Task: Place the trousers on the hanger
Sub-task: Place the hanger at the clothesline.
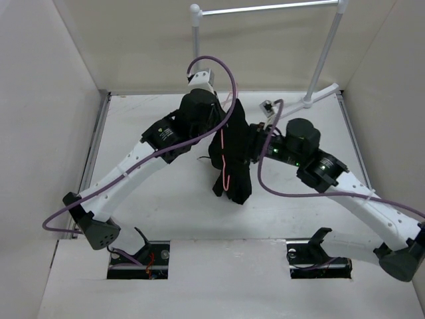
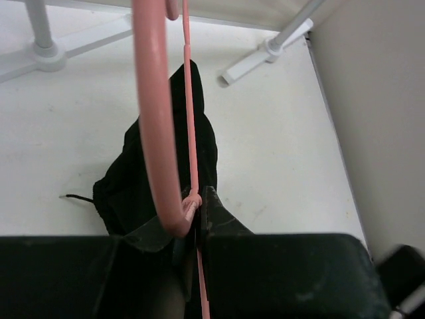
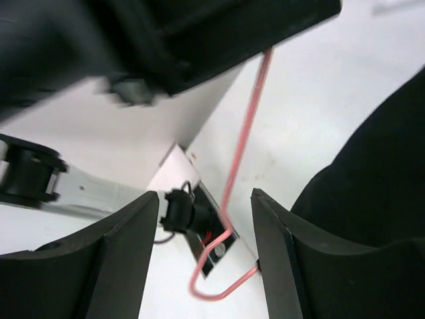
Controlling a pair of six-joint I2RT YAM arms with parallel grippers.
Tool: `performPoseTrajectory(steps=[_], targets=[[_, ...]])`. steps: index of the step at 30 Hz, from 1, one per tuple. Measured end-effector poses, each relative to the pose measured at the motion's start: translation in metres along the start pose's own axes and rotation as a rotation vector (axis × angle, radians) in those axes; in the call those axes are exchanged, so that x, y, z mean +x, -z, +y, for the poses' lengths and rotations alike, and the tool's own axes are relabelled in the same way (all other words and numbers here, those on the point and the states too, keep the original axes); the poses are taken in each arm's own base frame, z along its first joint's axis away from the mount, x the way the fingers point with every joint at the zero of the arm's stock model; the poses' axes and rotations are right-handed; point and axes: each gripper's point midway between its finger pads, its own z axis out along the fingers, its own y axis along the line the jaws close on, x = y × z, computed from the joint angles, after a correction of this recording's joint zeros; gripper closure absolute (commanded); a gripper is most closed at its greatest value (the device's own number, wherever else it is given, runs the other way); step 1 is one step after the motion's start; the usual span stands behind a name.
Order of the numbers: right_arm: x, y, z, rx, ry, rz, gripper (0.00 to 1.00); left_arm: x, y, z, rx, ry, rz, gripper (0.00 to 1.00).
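Your left gripper (image 2: 198, 222) was clamped on the neck of the hanger (image 2: 156, 133), above the table (image 2: 279, 153). The trousers (image 2: 143, 179) hung on it between both arms. Your right gripper (image 3: 204, 212) stood with its jaws apart, near the trousers.

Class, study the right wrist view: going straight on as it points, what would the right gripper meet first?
Probably the thin pink-orange wire hanger, which runs through the gap between the right gripper's open fingers; how far ahead it lies is unclear.

plain black trousers (image 1: 240, 179), pink-orange wire hanger (image 2: 156, 133), white table (image 1: 166, 199), purple cables (image 1: 211, 58), white-and-silver rack (image 1: 265, 8)
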Motion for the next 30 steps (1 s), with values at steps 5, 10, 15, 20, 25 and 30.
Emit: performPoseTrajectory(steps=[5, 10, 15, 20, 25, 30], targets=[[0.031, -0.029, -0.02, 0.046, -0.013, 0.099, 0.69, 0.001, 0.008, -0.016, 0.055, -0.004, 0.015, 1.0], [0.033, -0.035, -0.017, 0.04, -0.025, 0.097, 0.88, 0.004, 0.01, -0.019, 0.064, -0.012, 0.023, 0.94], [0.029, -0.034, -0.014, 0.047, -0.091, 0.073, 0.94, -0.002, 0.011, -0.026, 0.091, 0.002, 0.006, 0.63], [0.006, -0.034, -0.018, 0.049, -0.15, 0.002, 0.95, -0.019, 0.019, -0.03, 0.122, 0.033, -0.037, 0.31], [-0.02, -0.036, -0.036, 0.089, -0.184, -0.055, 0.96, -0.051, 0.044, -0.024, 0.155, 0.078, -0.116, 0.0], [-0.059, -0.048, -0.051, 0.107, -0.193, -0.104, 0.96, -0.086, 0.079, -0.008, 0.177, 0.124, -0.221, 0.0]])
